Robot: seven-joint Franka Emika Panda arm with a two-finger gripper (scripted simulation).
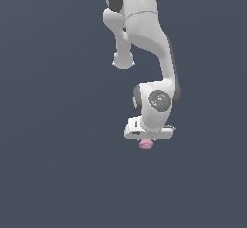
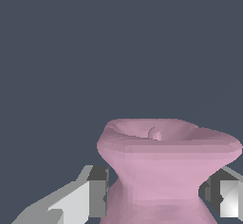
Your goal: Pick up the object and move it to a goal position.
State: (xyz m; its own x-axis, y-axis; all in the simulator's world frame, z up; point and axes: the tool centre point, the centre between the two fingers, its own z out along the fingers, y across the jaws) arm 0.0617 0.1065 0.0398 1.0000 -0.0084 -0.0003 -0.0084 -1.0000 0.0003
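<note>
The object (image 2: 161, 171) is a pale pink spool with a narrow waist and flared ends, and it fills the lower middle and right of the wrist view close up. My gripper (image 2: 156, 192) is shut on it, with one grey finger pad (image 2: 98, 190) against each side of the waist. In the exterior view the object (image 1: 145, 145) peeks out just below the white hand, so the gripper (image 1: 146, 140) sits directly over it. There the fingers themselves are hidden behind the hand and the spool.
The white arm (image 1: 144, 34) comes down from the top of the exterior view. Around it there is only a plain dark blue-grey surface (image 1: 53, 164), with no other objects or edges showing.
</note>
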